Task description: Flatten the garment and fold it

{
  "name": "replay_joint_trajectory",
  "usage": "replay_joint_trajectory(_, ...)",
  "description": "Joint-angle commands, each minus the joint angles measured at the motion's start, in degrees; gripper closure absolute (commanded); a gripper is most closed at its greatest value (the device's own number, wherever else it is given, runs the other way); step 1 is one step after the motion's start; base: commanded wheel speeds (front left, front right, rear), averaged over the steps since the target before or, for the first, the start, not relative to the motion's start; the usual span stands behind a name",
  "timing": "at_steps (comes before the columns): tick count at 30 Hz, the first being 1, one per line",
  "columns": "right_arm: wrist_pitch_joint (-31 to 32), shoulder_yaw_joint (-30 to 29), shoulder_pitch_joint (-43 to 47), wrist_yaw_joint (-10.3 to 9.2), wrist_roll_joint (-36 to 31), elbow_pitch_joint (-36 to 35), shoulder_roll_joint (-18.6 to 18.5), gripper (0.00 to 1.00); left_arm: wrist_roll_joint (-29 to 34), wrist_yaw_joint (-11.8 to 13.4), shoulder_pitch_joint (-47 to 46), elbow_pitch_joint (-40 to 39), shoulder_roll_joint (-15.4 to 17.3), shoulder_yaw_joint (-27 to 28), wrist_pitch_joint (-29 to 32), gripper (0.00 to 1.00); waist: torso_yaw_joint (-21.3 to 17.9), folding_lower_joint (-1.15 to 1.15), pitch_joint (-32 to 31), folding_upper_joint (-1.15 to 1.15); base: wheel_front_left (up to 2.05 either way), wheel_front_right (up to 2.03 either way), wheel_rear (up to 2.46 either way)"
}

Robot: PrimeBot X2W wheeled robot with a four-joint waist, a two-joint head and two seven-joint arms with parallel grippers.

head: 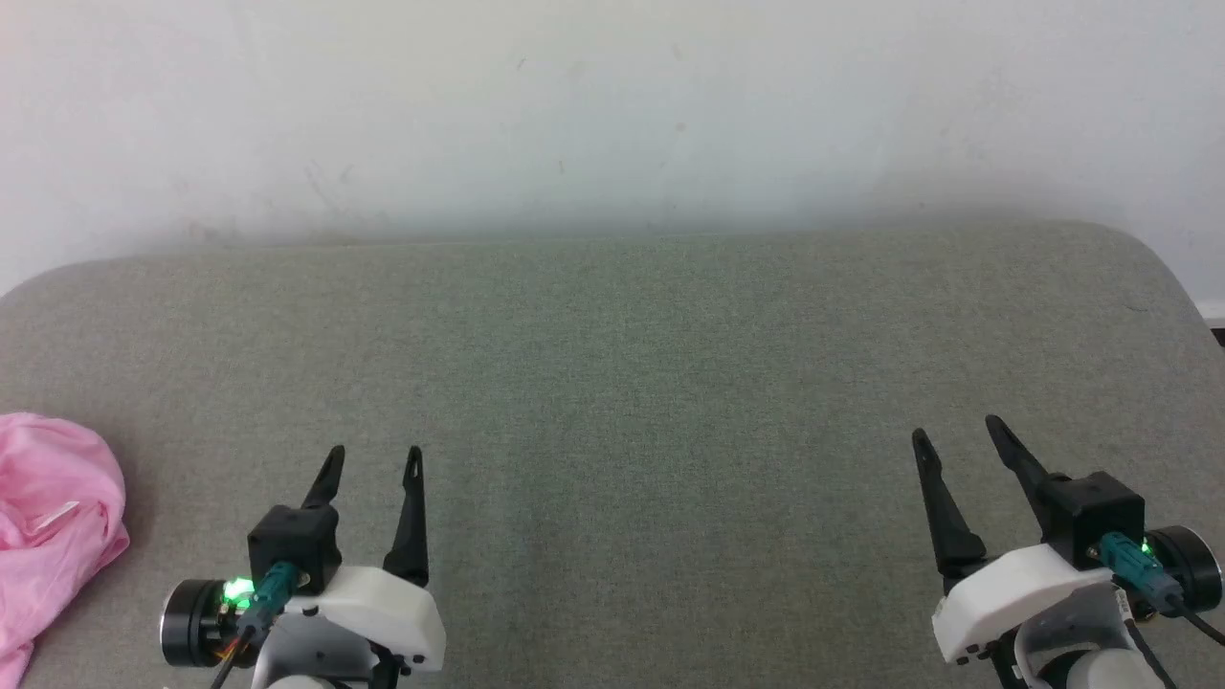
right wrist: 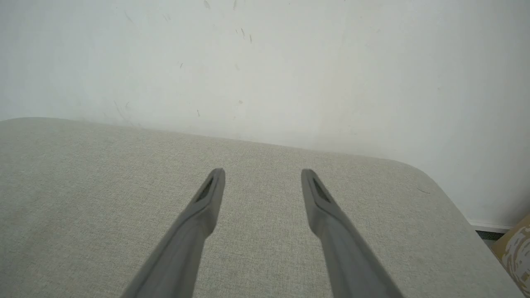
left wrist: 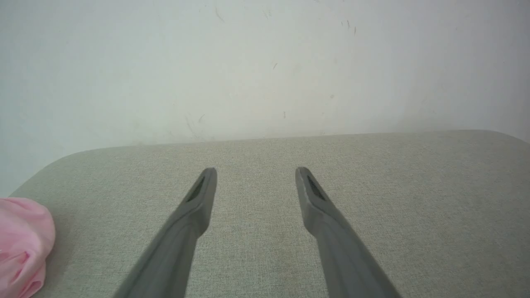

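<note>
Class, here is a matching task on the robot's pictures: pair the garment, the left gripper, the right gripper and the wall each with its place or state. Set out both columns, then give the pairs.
Column one
1. garment
2. left gripper
3. right gripper
4. wall

Column two
A. open, at the lower right of the head view
B. pale, rising behind the grey padded surface
C. pink and crumpled, at the left edge of the head view
D. open, at the lower left of the head view

Pairs: 1-C; 2-D; 3-A; 4-B
</note>
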Motion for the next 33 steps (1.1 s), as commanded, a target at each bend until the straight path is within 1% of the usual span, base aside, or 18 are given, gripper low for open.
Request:
replay_joint_trajectory(1,-0.8,-0.2,0.2,-0.01,0.6,0.3,0.0,0.0,-0.8,-0.3,-0.6,0.4,0.0,-0.3,-0.6,0.0,0.0,0.0,0.0,0.0,0.0,0.0,0.0)
replay_joint_trajectory(17,-2.6,-0.4,0.5,-0.01,1.9,0.8,0.1,0.0,-3.0,-0.6,-1.0,1.1,0.0,-0.5,-2.4,0.0,1.5,0.0,-0.3,0.0,0.0,0.0,0.0)
replay_joint_trajectory(24,-3.4,0.0,0.8,-0.02,2.4,1.0,0.1,0.0,-4.2,-0.4,-1.1,1.4,0.0,-0.2,-3.2,0.0,3.3,0.0,-0.4,0.0,0.0,0.0,0.0)
replay_joint_trajectory(33,-4.3,0.5,0.9,-0.02,2.4,1.2,0.1,0.0,-5.3,-0.3,-1.1,1.7,-0.1,0.7,-4.3,0.0,6.6,0.0,-0.5,0.0,0.0,0.0,0.0)
